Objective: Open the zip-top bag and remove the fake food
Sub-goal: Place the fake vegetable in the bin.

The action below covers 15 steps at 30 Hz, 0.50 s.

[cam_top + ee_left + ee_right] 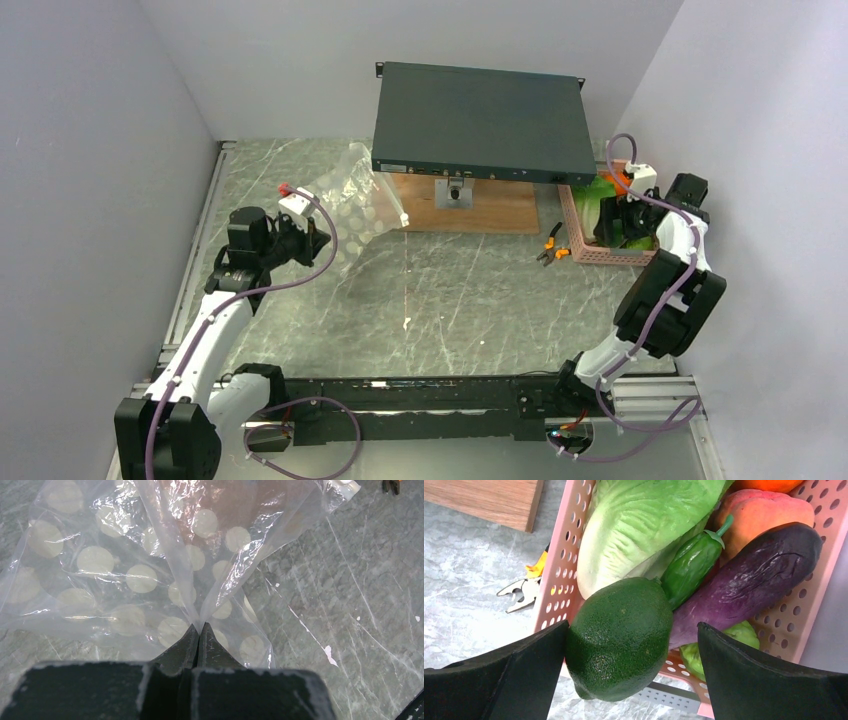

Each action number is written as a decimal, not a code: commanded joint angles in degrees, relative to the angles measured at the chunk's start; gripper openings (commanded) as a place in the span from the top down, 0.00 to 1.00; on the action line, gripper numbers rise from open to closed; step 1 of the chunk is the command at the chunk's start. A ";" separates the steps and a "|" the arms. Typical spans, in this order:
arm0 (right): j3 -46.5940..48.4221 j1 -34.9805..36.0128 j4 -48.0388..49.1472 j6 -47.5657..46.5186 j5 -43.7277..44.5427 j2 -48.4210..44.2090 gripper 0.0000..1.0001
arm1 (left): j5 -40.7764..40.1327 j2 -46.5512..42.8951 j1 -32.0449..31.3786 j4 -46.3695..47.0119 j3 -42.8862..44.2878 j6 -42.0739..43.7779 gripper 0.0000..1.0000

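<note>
- We are looking at the counter (450,310), which is carrying everything. A dark flat case (480,120) is resting on a wooden board (500,205) at the back, and we judge it to be playing no part in the task.
- The pink basket (572,215) is standing at the right edge and holding the fake food (603,190), so we are reading it as the drop-off place.
- The zip-top bag (350,195) is hanging at the left, raised off the counter. The left end effector (199,630) is clenching a fold of its dotted film. We are guessing it is being held up to keep the floppy plastic steady and out of the way.
- The right end effector (632,625) is hovering at the basket's rim, released, with its jaws standing wide. The round green piece (621,645) is sitting between them, touching one finger and clear of the other. To us this looks like a letting-go, not a grip.
- The top view is showing where both arms are standing, but the right arm is hiding most of the basket there.
- The right wrist view is showing the lettuce (639,525), the purple eggplant (749,575) and a green pepper (691,565) packed together in the basket.
- The left wrist view is showing the pinch itself and, through the film, only counter and part of the wooden board. We are seeing no food inside the bag.
- The pliers (552,250) are lying on the counter just beside the basket's outer wall.
</note>
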 commanded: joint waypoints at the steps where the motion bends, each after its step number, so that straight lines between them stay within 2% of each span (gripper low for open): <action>1: 0.18 -0.33 1.32 1.52 0.51 -4.11 0.00 | 0.16 -1.12 0.34 0.24 0.43 -0.09 1.00; 10: 0.12 -0.73 4.03 4.17 -1.52 -8.84 0.00 | 0.57 -1.43 0.73 0.52 0.72 -1.06 1.00; 15: 0.24 -0.77 3.36 4.62 -5.46 -11.93 0.00 | 1.25 -1.73 1.02 -0.11 0.96 -1.60 1.00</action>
